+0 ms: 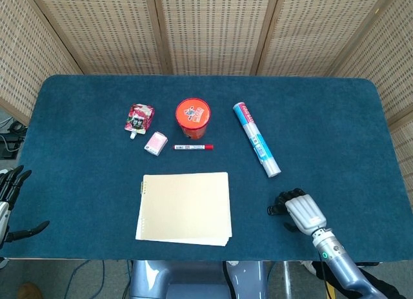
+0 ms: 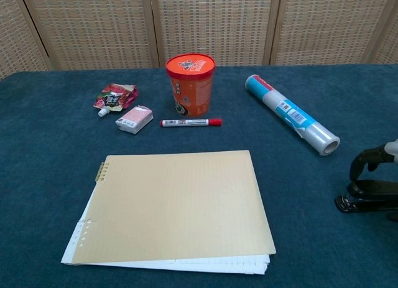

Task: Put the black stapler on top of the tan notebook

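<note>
The tan notebook (image 1: pixel 185 205) lies flat near the table's front edge, over loose white sheets; the chest view shows it large in the middle (image 2: pixel 177 204). The black stapler (image 2: pixel 367 196) lies on the blue cloth to its right. My right hand (image 1: pixel 302 212) is over the stapler, covering all but its left tip (image 1: pixel 273 210). Its dark fingers (image 2: pixel 368 158) curve down onto the stapler's top. Whether they grip it does not show. My left hand (image 1: pixel 10 199) hangs off the table's left edge with fingers apart, holding nothing.
Behind the notebook lie a red marker (image 1: pixel 193 146), an orange cup (image 1: pixel 193 118), a small pink box (image 1: pixel 155 143) and a red pouch (image 1: pixel 139 118). A blue-and-white roll (image 1: pixel 257 139) lies diagonally behind the stapler.
</note>
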Controlling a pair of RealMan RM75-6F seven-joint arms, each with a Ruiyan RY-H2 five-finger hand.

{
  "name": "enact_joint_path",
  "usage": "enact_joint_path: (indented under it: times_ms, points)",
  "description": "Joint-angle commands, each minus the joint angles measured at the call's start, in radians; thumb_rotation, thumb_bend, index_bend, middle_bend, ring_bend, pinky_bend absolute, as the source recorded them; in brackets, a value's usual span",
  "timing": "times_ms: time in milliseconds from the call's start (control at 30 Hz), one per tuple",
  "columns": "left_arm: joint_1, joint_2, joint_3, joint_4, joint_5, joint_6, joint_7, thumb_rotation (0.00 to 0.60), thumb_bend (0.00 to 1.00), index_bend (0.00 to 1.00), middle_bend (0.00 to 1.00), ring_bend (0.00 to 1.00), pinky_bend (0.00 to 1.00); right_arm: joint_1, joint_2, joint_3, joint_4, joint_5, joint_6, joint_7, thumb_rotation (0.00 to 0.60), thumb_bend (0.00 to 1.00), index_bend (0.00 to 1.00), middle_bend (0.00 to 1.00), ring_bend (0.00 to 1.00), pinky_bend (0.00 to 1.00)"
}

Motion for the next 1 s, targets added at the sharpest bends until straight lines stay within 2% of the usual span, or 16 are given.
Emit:
enact_joint_path:
  times_ms: [33, 633, 867, 1000]
  points:
    - [-0.001, 0.002, 0.000, 0.001, -0.002, -0.002, -0.003, 0.600, 0.00, 0.00, 0.00, 0.00, 0.00, 0.011, -0.027, 0.006, 0.030, 0.023, -0.010, -0.023, 0.600, 0.38, 0.38, 0.40, 0.34, 0.29]
    - [-0.001, 0.000, 0.002, 0.002, -0.002, -0.004, -0.001, 0.600, 0.00, 0.00, 0.00, 0.00, 0.00, 0.025, -0.126, -0.014, 0.188, 0.049, -0.004, -0.019, 0.600, 0.40, 0.50, 0.50, 0.43, 0.32]
    - [-0.003, -0.003, 0.001, 0.002, -0.008, -0.009, 0.004, 0.600, 0.00, 0.00, 0.00, 0.00, 0.00, 0.029, -0.162, -0.036, 0.263, -0.005, 0.030, -0.022, 0.600, 0.56, 0.57, 0.57, 0.51, 0.41]
    - [-0.004, -0.003, -0.001, 0.002, -0.013, -0.011, 0.002, 0.600, 0.00, 0.00, 0.00, 0.00, 0.00, 0.032, -0.164, -0.037, 0.267, -0.047, 0.077, -0.010, 0.600, 0.56, 0.60, 0.59, 0.53, 0.42]
